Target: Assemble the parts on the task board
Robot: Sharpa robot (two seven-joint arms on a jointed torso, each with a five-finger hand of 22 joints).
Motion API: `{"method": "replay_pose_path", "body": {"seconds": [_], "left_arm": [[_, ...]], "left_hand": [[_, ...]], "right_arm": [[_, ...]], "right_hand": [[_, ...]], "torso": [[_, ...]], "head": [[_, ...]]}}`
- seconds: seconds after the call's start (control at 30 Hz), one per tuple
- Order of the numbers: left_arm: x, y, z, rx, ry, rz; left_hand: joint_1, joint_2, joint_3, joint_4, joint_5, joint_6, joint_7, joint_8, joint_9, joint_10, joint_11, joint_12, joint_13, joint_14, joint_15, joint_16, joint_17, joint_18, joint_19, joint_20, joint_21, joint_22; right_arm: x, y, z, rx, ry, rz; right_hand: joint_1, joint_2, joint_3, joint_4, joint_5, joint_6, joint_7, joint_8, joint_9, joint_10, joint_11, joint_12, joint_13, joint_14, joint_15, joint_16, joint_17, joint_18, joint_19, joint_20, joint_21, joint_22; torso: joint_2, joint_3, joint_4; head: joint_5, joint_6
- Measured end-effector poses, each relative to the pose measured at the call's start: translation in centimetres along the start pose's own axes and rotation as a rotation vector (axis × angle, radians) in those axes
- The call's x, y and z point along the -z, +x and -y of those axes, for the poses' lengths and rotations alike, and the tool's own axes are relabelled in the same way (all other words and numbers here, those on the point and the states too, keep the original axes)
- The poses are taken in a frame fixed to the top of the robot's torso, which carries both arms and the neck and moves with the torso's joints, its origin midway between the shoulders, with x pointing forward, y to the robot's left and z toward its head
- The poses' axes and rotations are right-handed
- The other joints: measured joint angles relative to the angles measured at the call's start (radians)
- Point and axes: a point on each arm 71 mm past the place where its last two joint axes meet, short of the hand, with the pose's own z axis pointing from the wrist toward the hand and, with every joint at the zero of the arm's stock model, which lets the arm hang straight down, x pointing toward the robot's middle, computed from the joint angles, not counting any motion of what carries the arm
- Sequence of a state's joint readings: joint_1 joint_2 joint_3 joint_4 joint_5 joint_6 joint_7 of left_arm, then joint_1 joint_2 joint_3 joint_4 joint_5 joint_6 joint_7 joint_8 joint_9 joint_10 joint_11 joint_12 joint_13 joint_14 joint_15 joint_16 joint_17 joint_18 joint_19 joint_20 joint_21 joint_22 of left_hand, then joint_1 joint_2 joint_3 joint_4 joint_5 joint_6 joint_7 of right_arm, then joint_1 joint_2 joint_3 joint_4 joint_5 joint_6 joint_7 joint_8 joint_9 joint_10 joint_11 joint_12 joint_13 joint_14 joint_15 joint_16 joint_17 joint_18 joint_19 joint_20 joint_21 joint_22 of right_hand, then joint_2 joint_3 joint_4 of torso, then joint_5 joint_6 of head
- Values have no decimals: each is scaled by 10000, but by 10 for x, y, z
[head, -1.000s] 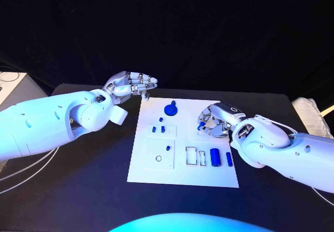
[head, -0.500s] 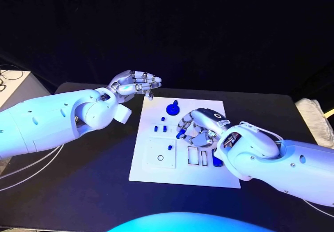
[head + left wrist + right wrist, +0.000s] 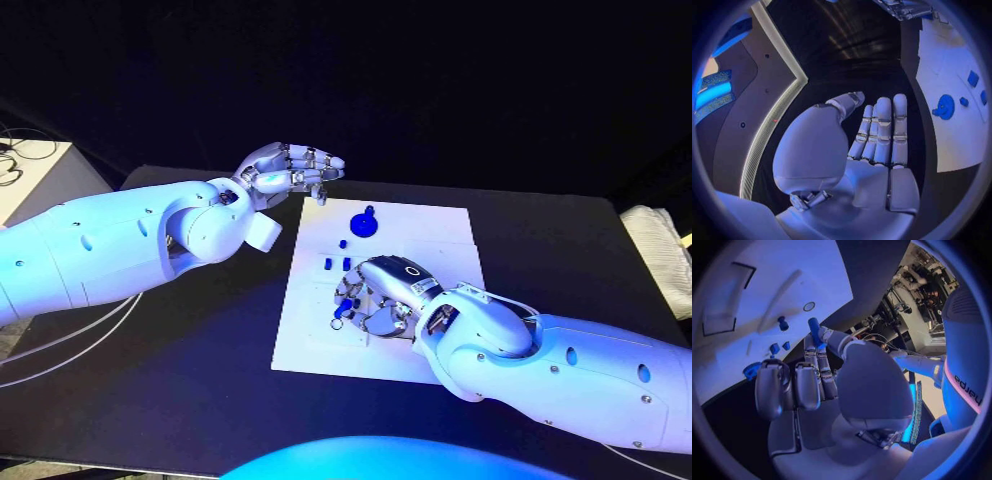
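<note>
Head view: the white task board [image 3: 433, 235] lies mid-table. The right hand [image 3: 378, 296] is over the board's left-centre area, at about eight o'clock from the board's middle, with a blue part [image 3: 338, 312] showing at its fingertips. The left hand [image 3: 293, 169] hovers off the board's far-left corner, at eleven o'clock, fingers curled in. A round blue part [image 3: 365, 225] and three small blue pegs [image 3: 336, 263] sit on the board's far half. Left wrist view: the left hand [image 3: 873, 145] shows its fingers straight and side by side, holding nothing; the task board [image 3: 948, 75] lies beyond. Right wrist view: the right hand [image 3: 817, 375] pinches a blue cylindrical part [image 3: 814, 331] between thumb and fingertip above the task board [image 3: 767, 300].
</note>
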State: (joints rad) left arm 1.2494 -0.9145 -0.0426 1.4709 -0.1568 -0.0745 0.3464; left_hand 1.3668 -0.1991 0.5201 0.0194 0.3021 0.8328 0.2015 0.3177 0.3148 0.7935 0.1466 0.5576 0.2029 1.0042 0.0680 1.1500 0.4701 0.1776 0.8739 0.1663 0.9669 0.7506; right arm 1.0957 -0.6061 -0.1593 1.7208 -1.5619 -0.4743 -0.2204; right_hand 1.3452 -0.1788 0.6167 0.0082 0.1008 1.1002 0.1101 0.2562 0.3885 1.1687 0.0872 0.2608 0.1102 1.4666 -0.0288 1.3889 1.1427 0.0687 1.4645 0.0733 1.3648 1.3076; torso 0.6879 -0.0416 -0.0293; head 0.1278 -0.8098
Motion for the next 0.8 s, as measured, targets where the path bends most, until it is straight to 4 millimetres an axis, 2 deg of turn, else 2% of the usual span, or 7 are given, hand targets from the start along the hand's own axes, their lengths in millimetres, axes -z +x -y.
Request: {"method": "replay_pose_path", "body": {"seconds": [0.3, 0.8], "left_arm": [[0, 0, 0, 17, -24, -24], [0, 0, 0, 29, -49, -35]], "left_hand": [[0, 0, 0, 0, 0, 0, 0, 0, -1, 0, 0, 0, 1, 0, 0, 0, 1, 0, 0, -1, 0, 0], [0, 0, 0, 0, 0, 0, 0, 0, -3, 0, 0, 0, -13, 0, 0, 0, -15, 0, -1, -1, -39, -12]], "right_arm": [[-3, 12, -1, 227, -155, -142], [-5, 17, 0, 556, -241, -284]], "right_hand": [[1, -1, -12, -12, -1, -46, 10, 96, 0, 0, 0, -31, 61, 0, 0, 0, 0, 0, 0, 1, 0, -1], [2, -2, 15, -41, -25, -90, 19, 96, 2, 0, 0, -96, 68, 0, 0, 0, 1, 0, 0, 1, 0, -3]], "torso": [[6, 8, -8], [4, 12, -13]], "head": [[124, -41], [155, -118]]}}
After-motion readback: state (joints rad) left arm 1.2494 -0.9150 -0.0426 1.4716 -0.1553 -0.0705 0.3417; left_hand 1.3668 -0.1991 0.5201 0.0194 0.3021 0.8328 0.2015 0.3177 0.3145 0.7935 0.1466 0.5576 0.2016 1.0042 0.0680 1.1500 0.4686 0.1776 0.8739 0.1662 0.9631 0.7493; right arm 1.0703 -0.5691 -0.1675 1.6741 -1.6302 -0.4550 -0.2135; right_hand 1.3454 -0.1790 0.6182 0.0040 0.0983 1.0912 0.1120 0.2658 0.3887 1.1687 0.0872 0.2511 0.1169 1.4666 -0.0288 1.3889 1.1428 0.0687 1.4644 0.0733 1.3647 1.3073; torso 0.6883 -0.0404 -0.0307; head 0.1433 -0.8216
